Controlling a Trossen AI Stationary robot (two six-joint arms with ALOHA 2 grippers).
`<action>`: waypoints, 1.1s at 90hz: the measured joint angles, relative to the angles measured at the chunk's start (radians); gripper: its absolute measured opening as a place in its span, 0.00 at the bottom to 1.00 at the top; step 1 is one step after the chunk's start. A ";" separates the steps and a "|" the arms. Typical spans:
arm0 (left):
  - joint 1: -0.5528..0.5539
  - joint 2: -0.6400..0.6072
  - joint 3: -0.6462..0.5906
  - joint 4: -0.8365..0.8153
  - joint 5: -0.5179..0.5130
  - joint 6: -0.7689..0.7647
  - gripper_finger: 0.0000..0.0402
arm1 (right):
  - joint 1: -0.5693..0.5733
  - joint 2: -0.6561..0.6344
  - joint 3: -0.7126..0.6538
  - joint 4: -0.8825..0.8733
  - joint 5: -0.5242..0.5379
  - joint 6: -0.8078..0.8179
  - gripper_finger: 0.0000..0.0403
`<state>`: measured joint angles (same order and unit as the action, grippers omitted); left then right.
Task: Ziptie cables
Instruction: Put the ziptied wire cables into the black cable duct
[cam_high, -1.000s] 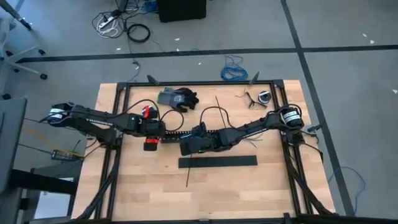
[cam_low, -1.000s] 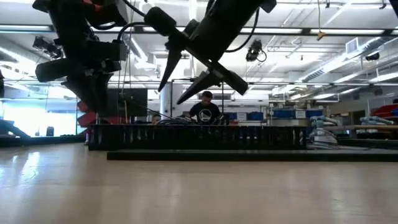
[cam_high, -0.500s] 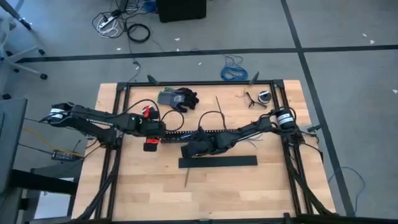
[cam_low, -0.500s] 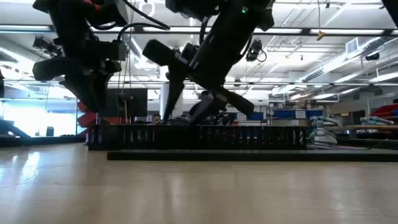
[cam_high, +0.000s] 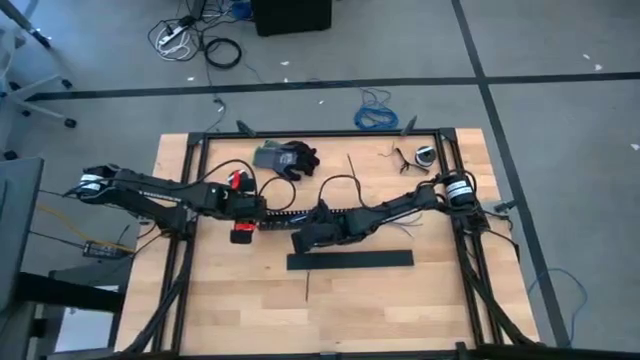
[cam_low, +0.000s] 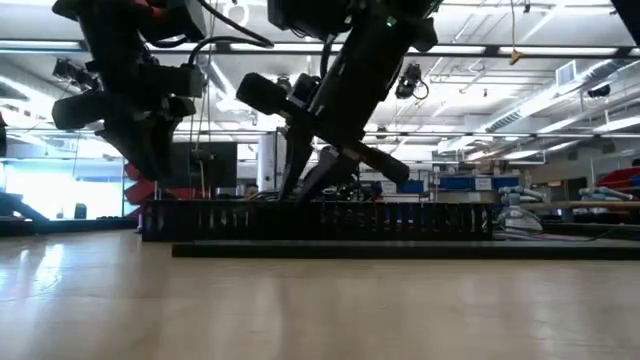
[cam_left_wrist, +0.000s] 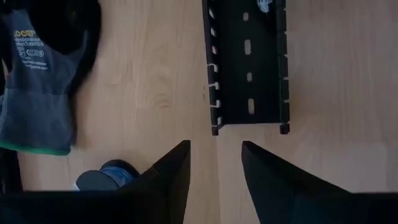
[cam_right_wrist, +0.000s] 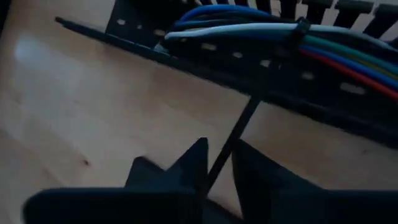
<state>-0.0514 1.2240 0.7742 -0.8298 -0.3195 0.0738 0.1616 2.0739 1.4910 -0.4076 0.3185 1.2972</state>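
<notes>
Wooden table (cam_high: 200, 300) holds a long black slotted duct (cam_left_wrist: 249, 68) — the cables (cam_right_wrist: 298, 37) lie inside it, blue, white, green and red, with one ziptie (cam_right_wrist: 239, 134) already looped around them. The right gripper (cam_right_wrist: 217, 168) is open around that ziptie's loose tail, so this looks like the tightening step; next it probably needs a steady pull away from the duct. The left gripper (cam_left_wrist: 214, 168) waits at the duct's end, fingers spread and holding nothing. A grey glove (cam_left_wrist: 37, 81) lies nearby.
</notes>
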 joint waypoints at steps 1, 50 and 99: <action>0.000 0.000 0.000 0.000 0.000 0.000 0.34 | -0.001 0.000 0.000 0.000 0.000 -0.001 0.09; 0.000 0.000 0.000 -0.002 0.000 0.000 0.34 | -0.027 0.000 0.000 0.000 -0.044 -0.011 0.00; 0.000 0.000 0.000 -0.004 0.000 0.000 0.34 | -0.047 -0.002 0.168 -0.287 -0.019 -0.098 0.00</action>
<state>-0.0514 1.2240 0.7742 -0.8333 -0.3193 0.0734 0.1143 2.0720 1.6588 -0.6947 0.2992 1.1995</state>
